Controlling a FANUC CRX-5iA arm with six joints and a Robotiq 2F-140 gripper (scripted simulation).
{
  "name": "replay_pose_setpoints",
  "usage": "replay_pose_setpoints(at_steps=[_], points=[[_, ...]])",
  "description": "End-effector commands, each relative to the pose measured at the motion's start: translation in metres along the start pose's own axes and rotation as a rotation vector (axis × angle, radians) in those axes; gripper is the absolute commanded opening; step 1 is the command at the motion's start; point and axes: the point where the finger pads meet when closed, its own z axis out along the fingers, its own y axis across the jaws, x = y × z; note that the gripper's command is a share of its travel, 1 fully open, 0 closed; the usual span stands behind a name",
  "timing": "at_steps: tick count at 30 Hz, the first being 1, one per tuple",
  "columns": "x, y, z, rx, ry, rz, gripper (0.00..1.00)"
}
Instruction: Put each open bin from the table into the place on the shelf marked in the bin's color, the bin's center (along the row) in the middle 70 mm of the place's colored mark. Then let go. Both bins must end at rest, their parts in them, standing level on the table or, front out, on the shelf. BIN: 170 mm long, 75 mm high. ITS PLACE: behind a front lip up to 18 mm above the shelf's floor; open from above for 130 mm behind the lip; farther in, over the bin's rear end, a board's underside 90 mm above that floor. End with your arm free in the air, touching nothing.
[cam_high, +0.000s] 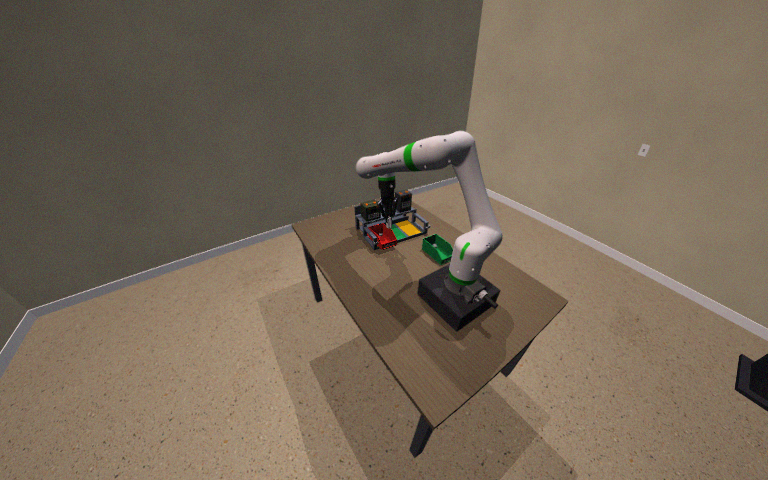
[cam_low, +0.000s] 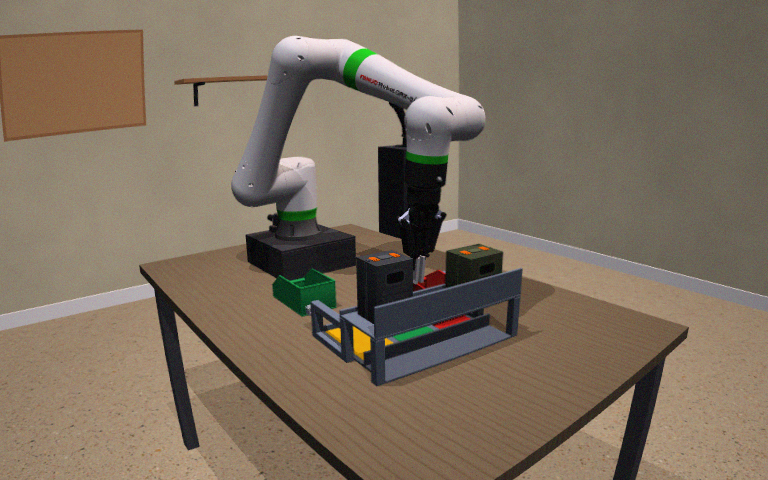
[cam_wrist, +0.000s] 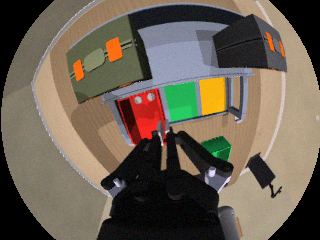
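The red bin (cam_high: 384, 235) (cam_low: 434, 278) (cam_wrist: 145, 117) stands in the shelf's leftmost place in the wrist view, with two round parts inside. Its front end reaches over the front lip; whether it rests on the lip I cannot tell. Some red (cam_low: 451, 323) shows under the board from behind. My gripper (cam_high: 389, 226) (cam_low: 419, 281) (cam_wrist: 164, 125) is shut and empty, pointing down above the bin's side wall nearest the green mark (cam_high: 398, 230) (cam_low: 413, 333) (cam_wrist: 181, 102). The green bin (cam_high: 436, 249) (cam_low: 305, 292) (cam_wrist: 216, 149) stands on the table, no part showing inside.
The shelf (cam_low: 453, 301) (cam_wrist: 182, 50) carries an olive case (cam_high: 370, 211) (cam_low: 474, 266) (cam_wrist: 107, 60) and a dark case (cam_high: 403, 201) (cam_low: 385, 283) (cam_wrist: 250, 45), one on either side of my gripper. The yellow mark (cam_high: 407, 227) (cam_wrist: 212, 95) lies beside the green one.
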Motion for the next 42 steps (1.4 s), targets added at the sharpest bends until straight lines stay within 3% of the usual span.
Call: replay_pose_setpoints(at_steps=[1, 27, 42], points=[[-0.001, 0.0, -0.007, 0.0, 0.0, 0.0, 0.06], [-0.006, 0.0, -0.048, 0.0, 0.0, 0.0, 0.06], [-0.008, 0.0, -0.06, 0.0, 0.0, 0.0, 0.06]])
